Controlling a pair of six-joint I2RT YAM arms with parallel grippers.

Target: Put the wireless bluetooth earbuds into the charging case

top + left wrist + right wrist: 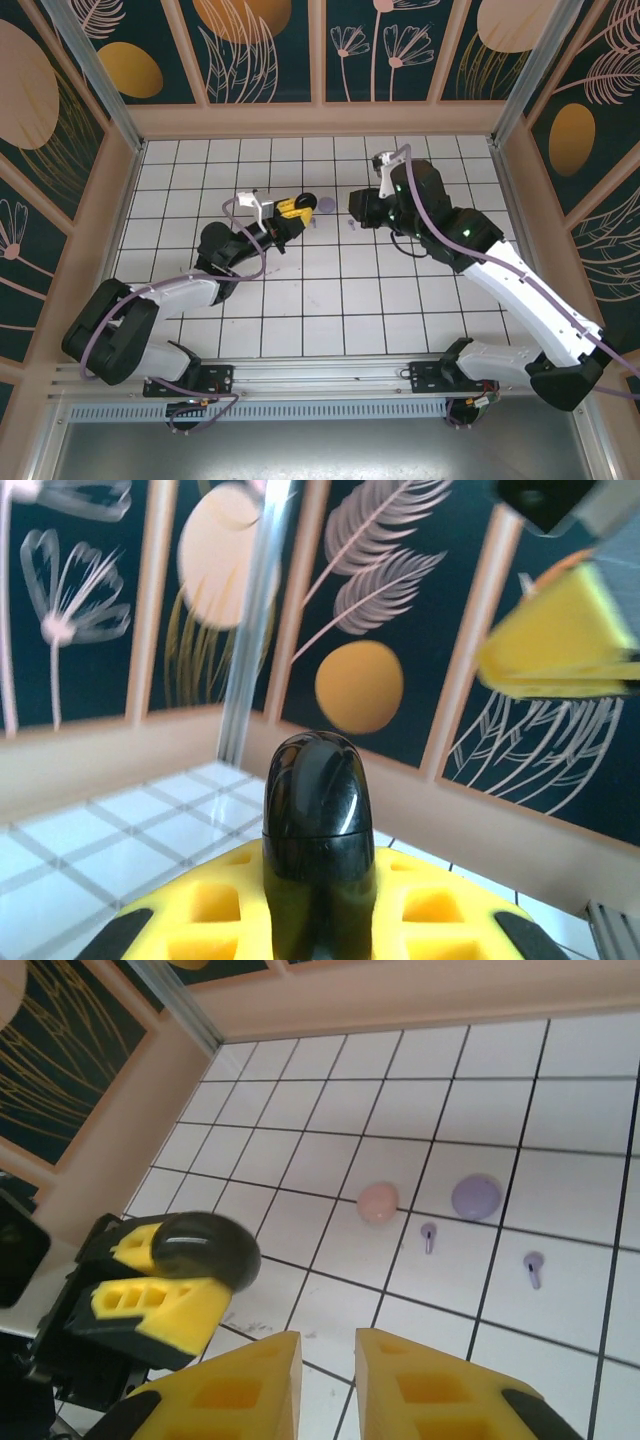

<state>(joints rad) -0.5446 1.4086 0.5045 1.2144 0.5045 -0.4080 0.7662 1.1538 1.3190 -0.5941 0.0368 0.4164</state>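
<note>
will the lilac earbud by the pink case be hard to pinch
Probably light: the lilac earbud is far smaller than one tile. Its rounded head and thin stem suggest it may pivot or skid on that smooth surface when nudged.

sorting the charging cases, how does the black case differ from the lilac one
The black case is glossy and dark; the lilac case is matte pale purple. The black case is clamped in the left gripper, off the tiles, while the lilac case lies free on the table. The lilac case has two lilac earbuds beside it; the black case has none near it. Both are rounded and look closed.
</note>
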